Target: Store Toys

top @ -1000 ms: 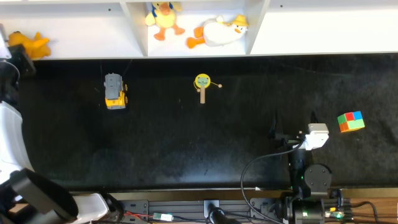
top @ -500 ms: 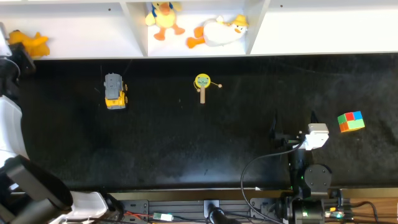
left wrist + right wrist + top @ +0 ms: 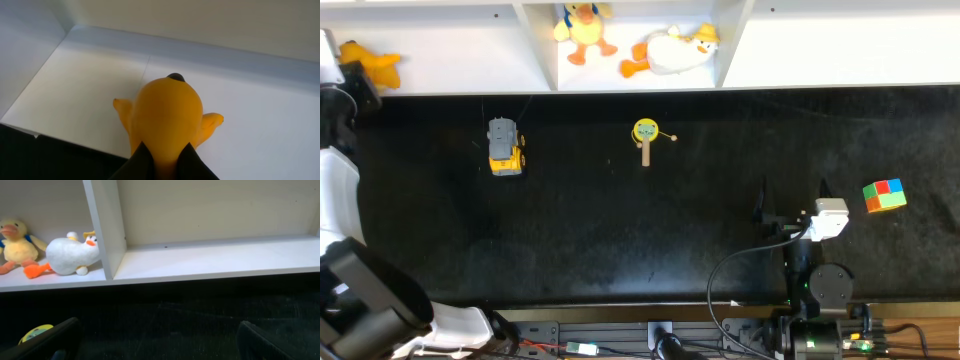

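Left end effector (image 3: 166, 152) clamped on rounded, soft-looking orange plush toy (image 3: 167, 112), stubby limbs out both sides. Toy sits in left compartment of flat white shelf (image 3: 75, 95); contact with the floor unclear. Right end effector (image 3: 160, 342) fingers wide apart, high over matte black counter (image 3: 200, 315), about midway between front and back edges.

Left arm (image 3: 335, 195) white-shelled, black-jointed; right arm (image 3: 808, 272) black, white wrist block (image 3: 830, 217); right pincer (image 3: 159, 344) black.

The white shelf (image 3: 840, 50) holds an orange plush toy (image 3: 370, 68) in its left compartment, and a yellow plush duck (image 3: 584, 30) beside a white plush duck (image 3: 670, 50) in its middle one. Before the shelf, on the black surface (image 3: 620, 220), lie a yellow toy truck (image 3: 505, 147), a round wooden rattle (image 3: 646, 133) and a multicoloured cube (image 3: 884, 195).
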Controlling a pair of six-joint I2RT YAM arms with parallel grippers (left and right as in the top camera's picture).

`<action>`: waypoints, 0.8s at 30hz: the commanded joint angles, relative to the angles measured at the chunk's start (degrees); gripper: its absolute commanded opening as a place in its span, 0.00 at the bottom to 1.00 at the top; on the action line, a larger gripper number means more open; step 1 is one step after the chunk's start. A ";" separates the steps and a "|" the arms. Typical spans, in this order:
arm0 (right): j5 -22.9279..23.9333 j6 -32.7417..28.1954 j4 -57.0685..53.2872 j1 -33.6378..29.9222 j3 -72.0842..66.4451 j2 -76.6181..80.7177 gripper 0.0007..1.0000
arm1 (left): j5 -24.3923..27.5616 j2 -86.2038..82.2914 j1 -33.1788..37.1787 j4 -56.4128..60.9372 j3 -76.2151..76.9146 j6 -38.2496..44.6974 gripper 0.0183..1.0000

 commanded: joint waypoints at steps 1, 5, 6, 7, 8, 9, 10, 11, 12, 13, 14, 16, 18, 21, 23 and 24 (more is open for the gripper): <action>-0.37 0.02 0.28 -0.33 -0.76 -0.52 0.99 | -0.28 2.01 -0.68 0.94 0.90 -0.61 0.03; -0.37 0.02 0.28 -0.33 -0.76 -0.52 1.00 | -0.28 2.10 -0.72 2.05 0.90 -0.61 0.03; -0.37 0.02 0.28 -0.33 -0.76 -0.52 1.00 | -0.28 2.10 -0.72 2.16 0.90 -0.61 0.03; -0.37 0.02 0.28 -0.33 -0.76 -0.52 0.99 | -0.28 2.10 -0.72 2.21 0.90 -0.61 0.03; -0.37 0.02 0.28 -0.33 -0.76 -0.52 1.00 | -0.28 2.10 -0.72 2.23 0.90 -0.61 0.03; -0.37 0.02 0.28 -0.33 -0.76 -0.52 1.00 | -0.28 2.10 -0.72 2.23 0.90 -0.61 0.04; -0.37 0.02 0.28 -0.33 -0.76 -0.52 0.99 | -0.28 2.10 -0.72 2.27 0.90 -0.61 0.06; -0.37 0.02 0.28 -0.33 -0.76 -0.52 1.00 | -0.28 2.10 -0.72 2.29 0.90 -0.61 0.08; -0.37 0.02 0.28 -0.33 -0.76 -0.52 0.99 | -0.28 2.10 -0.72 2.32 0.90 -0.61 0.10; -0.37 0.02 0.28 -0.33 -0.76 -0.52 1.00 | -0.28 2.10 -0.72 2.40 0.90 -0.61 0.12; -0.37 0.02 0.28 -0.33 -0.76 -0.52 1.00 | -0.28 2.10 -0.72 2.45 0.90 -0.61 0.14; -0.37 0.02 0.28 -0.33 -0.76 -0.52 1.00 | -0.28 2.10 -0.72 2.56 0.90 -0.61 0.22; -0.37 0.02 0.28 -0.33 -0.76 -0.52 1.00 | -0.28 2.12 -0.72 2.73 0.90 -0.61 0.22; -0.37 0.02 0.28 -0.33 -0.76 -0.52 1.00 | -0.28 2.12 -0.72 3.39 0.90 -0.59 0.26; -0.37 0.02 0.28 -0.33 -0.76 -0.52 1.00 | -0.28 2.12 -0.72 3.76 0.90 -0.59 0.26; -0.37 0.02 0.28 -0.33 -0.76 -0.52 1.00 | -0.28 2.12 -0.72 3.93 0.90 -0.61 0.26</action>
